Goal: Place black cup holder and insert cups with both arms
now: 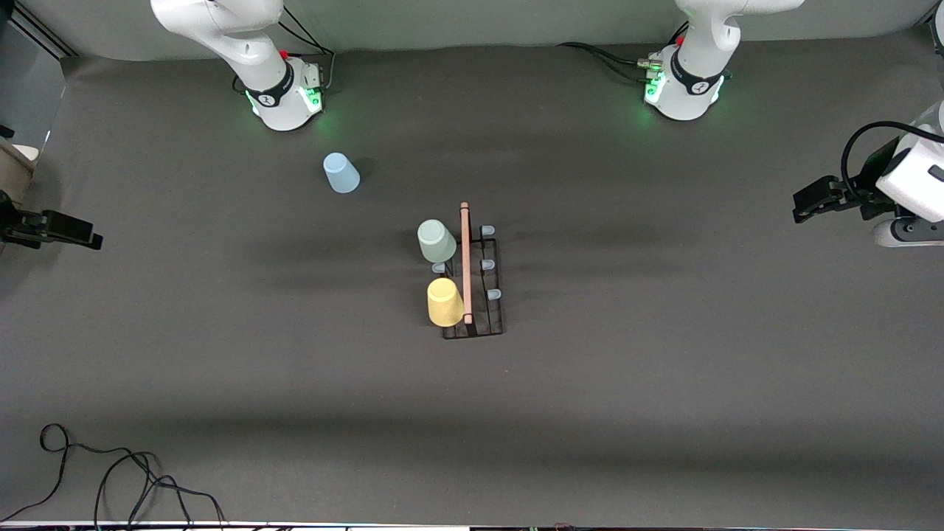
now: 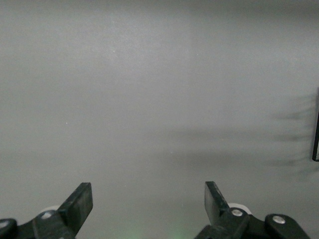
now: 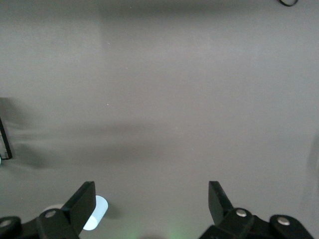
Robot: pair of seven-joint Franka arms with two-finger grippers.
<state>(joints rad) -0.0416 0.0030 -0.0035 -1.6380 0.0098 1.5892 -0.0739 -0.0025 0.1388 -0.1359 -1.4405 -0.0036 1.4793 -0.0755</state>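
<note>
Stood mid-counter (image 1: 664, 383): black wire cup holder with wooden rod handle (image 1: 473, 274), pale green-grey (image 1: 436, 241) and yellow plastic tumblers (image 1: 445, 302) inverted on its pegs. Lay at its ten o'clock: light blue tumbler (image 1: 341, 173). Waited at the counter's ends, jaws wide, holding nothing: left gripper (image 2: 148, 205), right gripper (image 3: 151, 204).

Dark grey table (image 1: 664, 369), matte cloth surface. Rack (image 1: 493, 317) stands near the middle. Blue cup (image 1: 341, 173) sits upside down on the cloth, apart from the rack, toward the right arm's base (image 1: 289, 99). Both arm bases sit on the table; left base (image 1: 682, 92) at the other end. Loose black cable (image 1: 110, 479) lies at the edge nearest the front camera, right arm's end.
</note>
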